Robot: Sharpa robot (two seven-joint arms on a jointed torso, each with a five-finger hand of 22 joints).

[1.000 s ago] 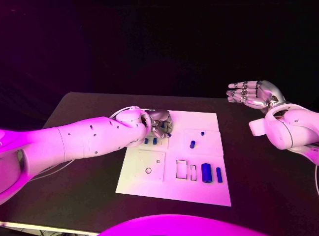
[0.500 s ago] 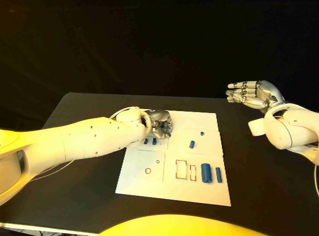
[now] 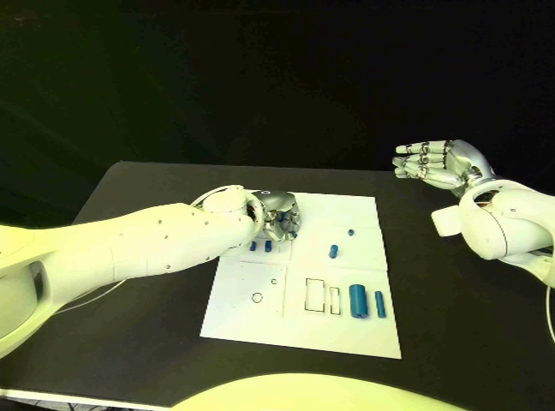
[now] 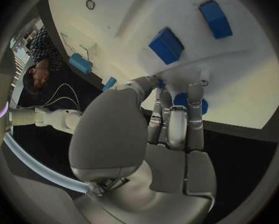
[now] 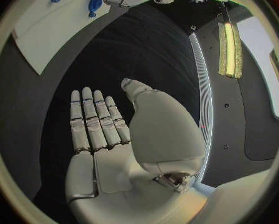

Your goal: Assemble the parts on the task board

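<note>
Silver fingers of my left hand [image 3: 275,216] curl down over the board [image 3: 305,330] at its far left corner. In the left wrist view the fingertips [image 4: 196,87] close around a round blue part [image 4: 189,103], pinched between thumb and fingers. I cannot tell whether the part sits in a socket.

Just beyond those fingertips, 2 small blue blocks [image 4: 166,45] stand on the board side by side; in the head view they show as 2 short blue pieces [image 3: 259,246] right under the left hand. Further toward my right arm lie a small blue dot [image 3: 350,232] and an oblong blue part [image 3: 333,252]. Near the board's near right lie 2 long blue pegs [image 3: 356,301], the thick one beside the thin one, next to 2 outlined rectangular slots [image 3: 314,294] and a small round hole [image 3: 255,298].

My right hand [image 3: 439,163] hangs well apart from the board, past its far right corner, above the black table [image 3: 129,205]. Its fingers [image 5: 92,119] are stretched out straight, thumb spread aside, holding nothing, with bare table beneath the palm.

The board's near edge and right edge have open table around them. My left forearm crosses the table on the board's left side.
</note>
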